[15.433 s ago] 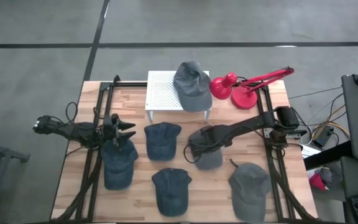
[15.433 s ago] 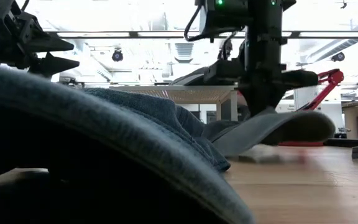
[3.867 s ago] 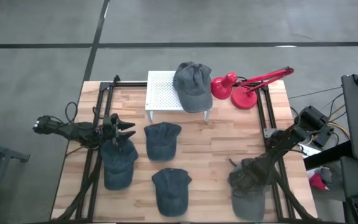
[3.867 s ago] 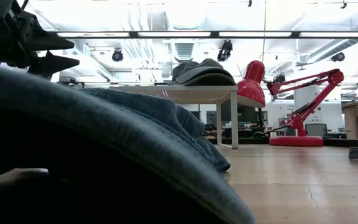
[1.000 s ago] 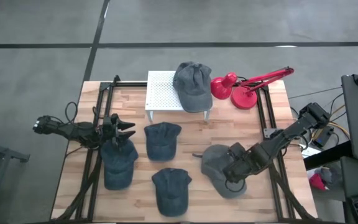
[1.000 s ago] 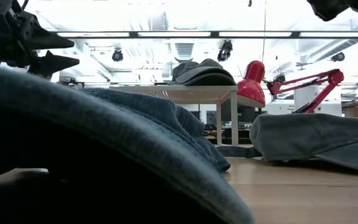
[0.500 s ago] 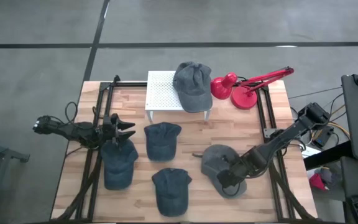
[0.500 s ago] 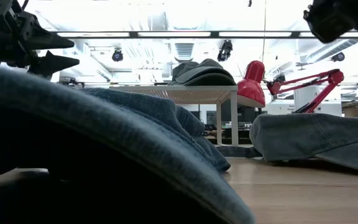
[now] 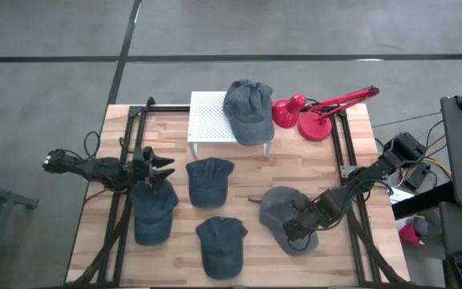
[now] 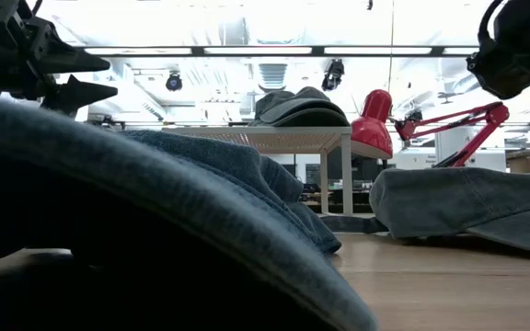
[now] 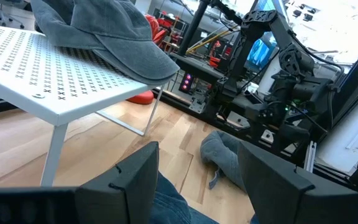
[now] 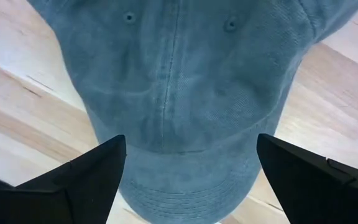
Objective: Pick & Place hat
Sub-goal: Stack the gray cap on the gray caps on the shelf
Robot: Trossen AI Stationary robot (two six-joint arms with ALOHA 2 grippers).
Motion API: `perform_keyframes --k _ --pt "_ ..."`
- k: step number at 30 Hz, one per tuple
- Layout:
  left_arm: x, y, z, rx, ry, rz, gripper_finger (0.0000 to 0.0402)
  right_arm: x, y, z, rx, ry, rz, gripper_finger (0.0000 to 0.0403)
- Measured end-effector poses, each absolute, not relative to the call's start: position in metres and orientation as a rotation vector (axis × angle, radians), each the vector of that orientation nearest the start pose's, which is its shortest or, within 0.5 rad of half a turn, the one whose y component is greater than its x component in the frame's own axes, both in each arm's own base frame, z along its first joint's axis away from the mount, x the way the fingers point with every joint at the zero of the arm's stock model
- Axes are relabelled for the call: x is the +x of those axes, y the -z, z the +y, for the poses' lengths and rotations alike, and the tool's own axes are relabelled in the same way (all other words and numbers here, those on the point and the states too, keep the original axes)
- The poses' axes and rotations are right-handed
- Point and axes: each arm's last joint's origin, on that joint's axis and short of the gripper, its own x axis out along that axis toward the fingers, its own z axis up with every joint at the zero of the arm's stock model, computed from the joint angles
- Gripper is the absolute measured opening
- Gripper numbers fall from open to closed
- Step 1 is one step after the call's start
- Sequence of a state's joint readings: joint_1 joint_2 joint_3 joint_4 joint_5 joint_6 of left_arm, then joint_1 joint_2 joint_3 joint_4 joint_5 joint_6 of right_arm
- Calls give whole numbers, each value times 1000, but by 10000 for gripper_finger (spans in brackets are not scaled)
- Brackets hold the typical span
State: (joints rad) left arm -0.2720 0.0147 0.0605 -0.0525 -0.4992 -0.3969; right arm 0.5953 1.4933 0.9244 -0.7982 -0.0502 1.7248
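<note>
A grey-blue hat (image 9: 275, 207) lies crown up on the wooden table, right of centre, its brim toward the near edge. My right gripper (image 9: 295, 229) hovers open just above its brim end. In the right wrist view the two fingers stand wide on either side of the hat (image 12: 179, 81), apart from it. My left gripper (image 9: 160, 167) waits open at the table's left, above a blue hat (image 9: 152, 210). Another grey hat (image 9: 247, 108) rests on the white perforated stand (image 9: 211, 120), its brim hanging over the stand's edge.
Two more blue hats lie on the table, one in the middle (image 9: 209, 178) and one near the front edge (image 9: 220, 245). A red desk lamp (image 9: 311, 116) stands at the far right. Black frame rails run along both sides. Bare wood shows right of the grey-blue hat.
My right gripper has opened and let go of the grey-blue hat, and has shifted toward the table's near-right. The hat now lies nearer the front edge and further right, flat on the table.
</note>
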Motion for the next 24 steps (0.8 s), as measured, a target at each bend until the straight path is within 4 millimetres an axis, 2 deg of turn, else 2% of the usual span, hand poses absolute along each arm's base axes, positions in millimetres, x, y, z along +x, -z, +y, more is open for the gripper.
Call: perform_keyframes --k 7,15,24 --pt "92 -178 -11 -393 -225 -39 223 217 -193 143 1022 687 1321 359" --pt "92 -178 -11 -393 -225 -39 223 228 -188 122 951 726 1264 359" --pt "92 -178 -11 -393 -225 -39 223 250 -147 113 801 727 1416 359"
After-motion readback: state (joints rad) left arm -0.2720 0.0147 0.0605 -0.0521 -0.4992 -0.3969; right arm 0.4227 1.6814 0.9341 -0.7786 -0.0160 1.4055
